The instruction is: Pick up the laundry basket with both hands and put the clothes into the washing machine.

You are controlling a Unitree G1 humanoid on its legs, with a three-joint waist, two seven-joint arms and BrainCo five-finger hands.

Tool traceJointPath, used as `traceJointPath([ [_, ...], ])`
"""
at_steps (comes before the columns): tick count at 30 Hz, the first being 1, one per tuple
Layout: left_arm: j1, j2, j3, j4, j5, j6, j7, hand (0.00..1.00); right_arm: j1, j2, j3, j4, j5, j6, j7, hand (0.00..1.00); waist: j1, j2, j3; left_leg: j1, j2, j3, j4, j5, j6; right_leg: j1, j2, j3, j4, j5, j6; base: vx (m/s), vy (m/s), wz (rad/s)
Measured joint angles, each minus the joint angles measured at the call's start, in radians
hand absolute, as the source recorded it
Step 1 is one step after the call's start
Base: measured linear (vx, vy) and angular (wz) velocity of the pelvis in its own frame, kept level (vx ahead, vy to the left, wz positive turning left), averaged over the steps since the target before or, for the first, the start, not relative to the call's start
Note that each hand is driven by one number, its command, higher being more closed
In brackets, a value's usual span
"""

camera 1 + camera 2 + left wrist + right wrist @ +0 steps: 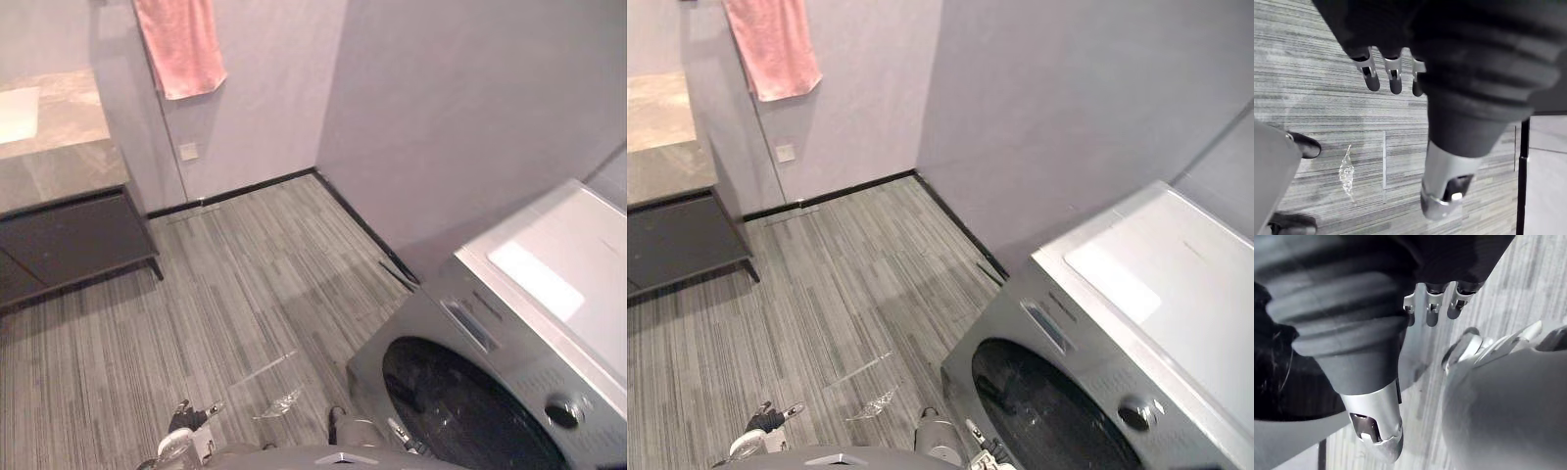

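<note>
Washing machine point(490, 328) at four o'clock, door point(460, 411) apparently shut; left hand point(1394, 81) and right hand point(1431, 313) hang loose-fingered, empty. Risk: a turning right arm could clip the machine.

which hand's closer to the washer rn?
Right. The right hand hangs close beside the washer's front; the left hand hangs over the floor on the robot's other side, away from it.
</note>
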Motion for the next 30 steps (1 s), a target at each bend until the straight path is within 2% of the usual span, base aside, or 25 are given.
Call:
traceJointPath([
  [1,0.007,-0.005,0.027,-0.002,-0.001,-0.001,0.0,0.0,0.0,0.002,0.02,0.007,-0.002,0.0,0.0,0.0,0.006,-0.009,-0.007,-0.001,0.002,-0.012,0.028,-0.012,-0.021,0.045,-0.015,-0.053,-0.015,0.013,0.016,0.23,-0.171,0.65],
  [2,0.007,-0.013,0.038,-0.006,-0.001,-0.001,-0.001,0.0,-0.007,0.0,0.03,0.011,-0.005,0.001,0.001,0.0,0.007,-0.01,-0.009,0.0,0.011,-0.022,0.043,-0.018,-0.031,0.059,-0.011,-0.075,-0.015,0.011,0.014,0.31,-0.241,0.86],
  [4,0.007,-0.053,0.077,-0.022,-0.014,-0.005,-0.002,0.0,-0.017,-0.014,0.036,0.007,-0.023,-0.002,0.003,0.0,0.003,0.02,-0.02,0.014,0.043,-0.034,0.072,-0.026,-0.054,0.119,-0.004,-0.15,-0.027,0.008,0.007,0.25,-0.192,1.08],
  [6,0.009,-0.065,0.083,-0.028,-0.031,-0.01,-0.002,0.0,-0.023,-0.026,0.036,-0.004,-0.04,-0.001,0.002,0.0,-0.001,0.035,-0.02,-0.002,0.074,-0.025,0.141,-0.056,-0.088,0.18,0.007,-0.2,-0.041,0.007,0.006,0.19,-0.139,1.15],
  [8,0.019,-0.074,0.063,-0.049,-0.032,-0.009,-0.001,0.0,-0.043,-0.03,0.052,-0.009,-0.04,-0.004,0.001,0.0,0.002,0.056,-0.019,-0.032,0.086,0.01,0.236,-0.058,-0.088,0.209,0.026,-0.223,-0.029,-0.01,0.005,0.06,-0.101,0.86],
  [9,0.023,-0.063,0.043,-0.065,-0.032,-0.01,-0.001,0.0,-0.053,-0.028,0.09,-0.01,-0.04,-0.005,0.002,0.0,0.002,0.05,-0.015,-0.095,0.082,0.015,0.354,-0.057,-0.089,0.211,0.028,-0.222,-0.022,-0.05,0.006,-0.01,-0.091,0.74],
  [11,0.014,-0.052,0.014,-0.081,-0.043,-0.01,-0.001,0.0,-0.069,-0.028,0.105,-0.009,-0.04,-0.005,0.001,0.0,0.009,0.043,-0.012,-0.185,0.098,0.055,0.521,-0.053,-0.095,0.235,0.027,-0.226,-0.033,-0.087,0.012,-0.01,-0.061,0.44],
  [12,0.015,-0.043,-0.007,-0.079,-0.053,-0.01,-0.001,0.0,-0.084,-0.024,0.095,-0.008,-0.04,-0.005,-0.003,0.0,0.02,0.05,-0.006,-0.221,0.121,0.099,0.599,-0.034,-0.119,0.249,0.026,-0.231,-0.033,-0.107,0.014,-0.01,-0.052,0.09],
  [13,0.019,-0.034,-0.027,-0.078,-0.066,-0.009,-0.002,0.0,-0.091,-0.009,0.069,-0.008,-0.04,-0.005,-0.004,0.0,0.033,0.043,0.002,-0.23,0.119,0.144,0.614,0.01,-0.136,0.267,-0.005,-0.231,-0.042,-0.108,0.015,-0.03,-0.054,0.02],
  [14,0.016,-0.028,-0.028,-0.077,-0.075,-0.01,-0.003,0.0,-0.091,0.001,0.055,-0.008,-0.042,-0.005,-0.005,0.0,0.032,0.015,0.007,-0.228,0.113,0.164,0.618,0.014,-0.129,0.28,-0.028,-0.234,-0.057,-0.109,0.016,-0.05,-0.057,-0.01],
  [15,0.018,-0.026,-0.028,-0.077,-0.095,-0.011,-0.004,0.0,-0.103,0.003,0.052,-0.013,-0.047,-0.006,-0.007,0.0,0.032,0.024,0.009,-0.224,0.144,0.201,0.61,-0.048,-0.088,0.29,-0.043,-0.24,-0.07,-0.108,0.016,-0.09,-0.053,0.03],
  [16,0.021,-0.036,-0.035,-0.074,-0.111,-0.009,-0.003,0.0,-0.11,-0.008,0.043,-0.017,-0.048,-0.012,-0.007,0.0,0.022,0.056,0.014,-0.208,0.216,0.218,0.556,-0.09,-0.114,0.289,-0.041,-0.256,-0.081,-0.119,0.025,-0.12,-0.002,0.02],
  [17,0.029,-0.046,-0.035,-0.071,-0.111,-0.009,-0.002,0.0,-0.114,-0.019,0.032,-0.018,-0.047,-0.016,-0.008,0.0,0.01,0.086,0.017,-0.193,0.271,0.235,0.474,-0.094,-0.118,0.286,-0.039,-0.262,-0.08,-0.129,0.036,-0.12,0.059,0.14],
  [18,0.037,-0.055,-0.032,-0.067,-0.11,-0.009,-0.002,0.0,-0.119,-0.033,0.035,-0.027,-0.048,-0.018,-0.008,0.0,-0.002,0.109,0.018,-0.173,0.313,0.256,0.366,-0.083,-0.116,0.279,-0.04,-0.266,-0.065,-0.142,0.048,-0.07,0.186,0.47],
  [19,0.041,-0.057,-0.025,-0.059,-0.109,-0.009,-0.003,0.0,-0.113,-0.045,0.032,-0.022,-0.047,-0.018,-0.009,0.0,-0.015,0.113,0.019,-0.15,0.331,0.278,0.27,-0.031,-0.149,0.27,-0.055,-0.278,-0.025,-0.164,0.074,-0.03,0.243,0.46],
  [20,0.043,-0.043,-0.014,-0.053,-0.107,-0.006,0.0,0.0,-0.11,-0.038,0.026,0.001,-0.047,-0.014,-0.009,0.0,0.0,0.096,0.019,-0.121,0.282,0.297,0.209,-0.016,-0.141,0.267,-0.088,-0.256,-0.023,-0.17,0.071,-0.01,0.234,0.29],
  [22,0.062,-0.022,-0.005,-0.024,-0.105,-0.004,0.002,0.0,-0.111,-0.025,0.015,0.003,-0.048,-0.017,-0.009,0.0,0.004,0.06,0.008,-0.099,0.25,0.313,0.159,0.001,-0.133,0.274,-0.102,-0.23,-0.06,-0.159,0.06,0.03,0.145,-0.09],
  [25,0.062,-0.006,0.022,-0.007,-0.103,-0.001,0.002,0.0,-0.122,-0.005,-0.012,0.039,-0.048,-0.016,-0.008,0.0,0.003,0.027,-0.015,-0.089,0.208,0.335,0.105,0.024,-0.119,0.283,-0.127,-0.224,-0.15,-0.105,0.07,0.06,0.118,-0.09],
  [28,0.054,0.013,-0.006,0.026,-0.089,0.0,0.001,0.0,-0.119,-0.003,-0.035,0.066,-0.048,-0.017,-0.006,0.0,-0.006,0.016,-0.021,-0.032,0.173,0.35,0.051,0.039,-0.106,0.328,-0.149,-0.219,-0.189,-0.064,0.077,0.11,0.109,-0.14],
  [30,0.048,0.025,-0.068,0.042,-0.089,-0.001,0.0,0.0,-0.105,-0.009,-0.052,0.074,-0.052,-0.007,-0.006,0.0,-0.009,0.013,-0.021,0.026,0.146,0.36,-0.01,0.05,-0.101,0.341,-0.164,-0.216,-0.166,-0.052,0.065,0.09,0.121,-0.11],
])
